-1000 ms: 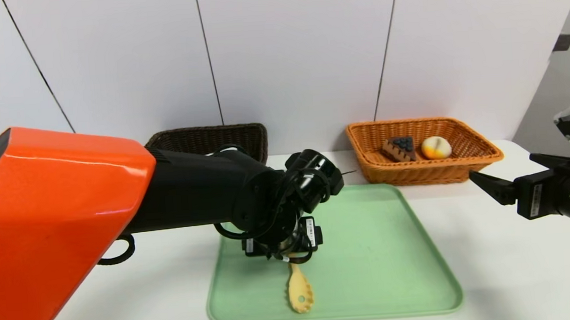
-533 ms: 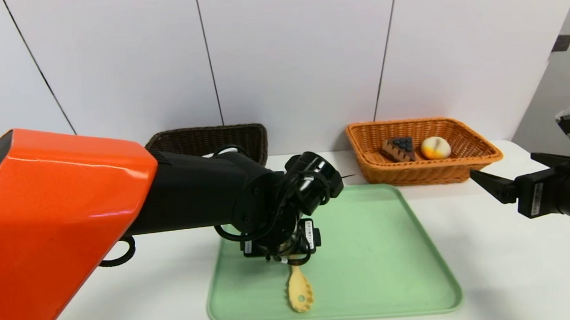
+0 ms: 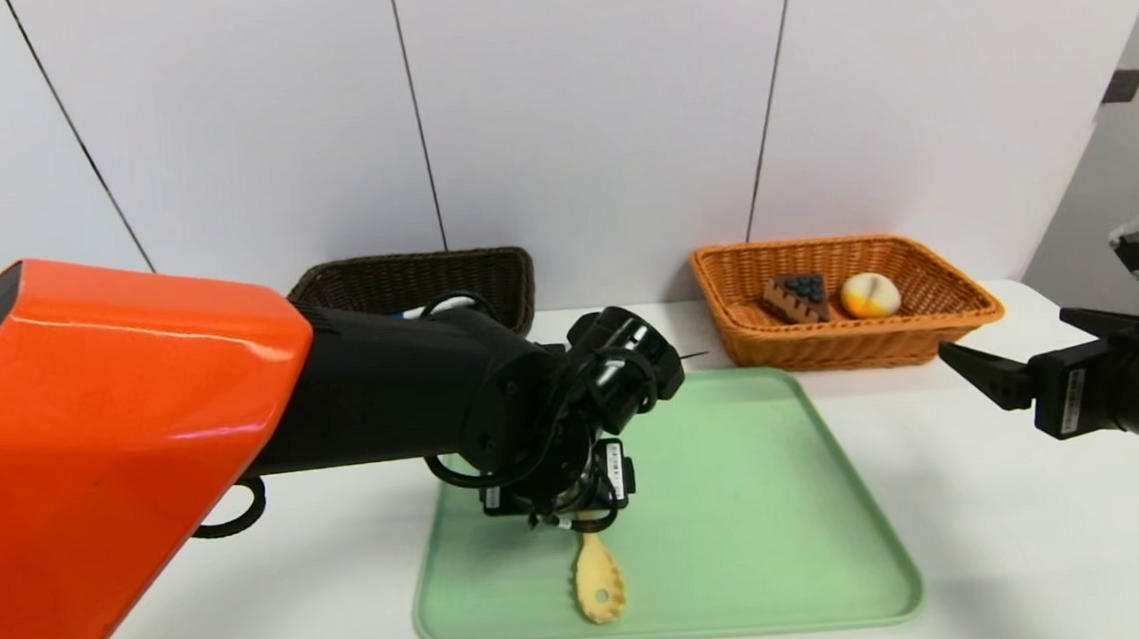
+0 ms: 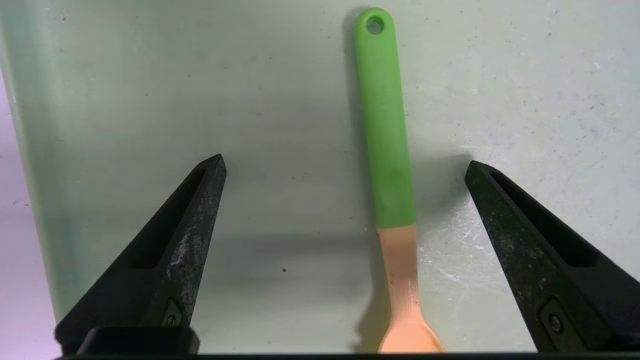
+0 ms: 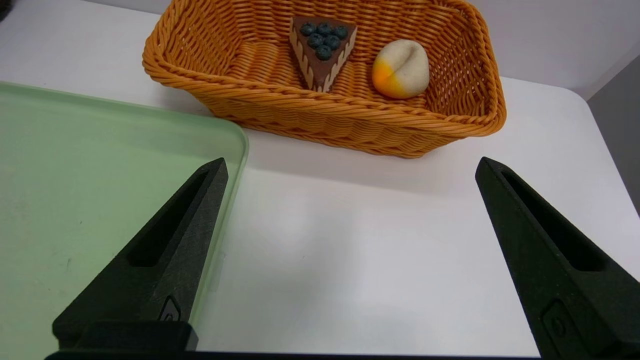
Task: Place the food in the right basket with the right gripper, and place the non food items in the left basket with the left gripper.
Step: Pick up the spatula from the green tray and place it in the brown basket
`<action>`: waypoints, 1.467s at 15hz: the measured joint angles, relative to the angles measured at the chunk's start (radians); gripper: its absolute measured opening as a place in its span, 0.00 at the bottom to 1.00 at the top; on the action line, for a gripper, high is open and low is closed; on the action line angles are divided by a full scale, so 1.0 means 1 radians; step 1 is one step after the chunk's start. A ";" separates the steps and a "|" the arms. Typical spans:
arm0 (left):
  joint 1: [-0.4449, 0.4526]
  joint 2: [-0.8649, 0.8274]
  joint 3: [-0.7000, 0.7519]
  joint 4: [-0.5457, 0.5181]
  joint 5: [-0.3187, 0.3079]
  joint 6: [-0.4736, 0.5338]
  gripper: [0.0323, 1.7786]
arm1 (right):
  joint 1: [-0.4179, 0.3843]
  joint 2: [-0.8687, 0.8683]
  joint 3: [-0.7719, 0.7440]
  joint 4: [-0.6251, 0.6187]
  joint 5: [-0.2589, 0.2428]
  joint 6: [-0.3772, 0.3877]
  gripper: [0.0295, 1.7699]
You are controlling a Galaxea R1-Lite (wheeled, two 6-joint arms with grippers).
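My left gripper [image 4: 346, 167] is above the tray [image 3: 763, 506], its fingers wide apart, one on each side of the spoon [image 4: 384, 130]. The spoon lies on the tray; it has a green handle with a hole and a yellow, slotted, toothed head. My right gripper [image 5: 352, 167], also apart, waits over the bench [image 5: 320, 250], near the orange basket [image 5: 350, 110].

Have eased the left claw [image 4: 346, 157] very slightly left and nearer over the green tray [image 3: 763, 506]. Have brought the black forearm [image 3: 384, 388] slightly nearer too, baring a bit of blue [image 3: 410, 314] in the dark brown basket [image 3: 415, 260].
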 joint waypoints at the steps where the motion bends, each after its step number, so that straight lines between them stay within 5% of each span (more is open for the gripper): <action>1: 0.001 -0.001 0.009 -0.009 0.010 -0.001 0.81 | 0.000 -0.001 0.002 0.000 0.000 0.000 0.97; 8: 0.006 -0.004 0.057 -0.075 0.036 0.016 0.39 | 0.000 -0.007 0.017 0.000 0.000 0.000 0.97; 11: 0.005 -0.012 0.074 -0.075 0.035 0.015 0.12 | 0.000 -0.011 0.018 0.000 0.000 0.000 0.97; 22: 0.046 -0.161 0.039 -0.065 0.031 0.096 0.12 | 0.001 -0.014 0.036 -0.001 0.000 -0.003 0.97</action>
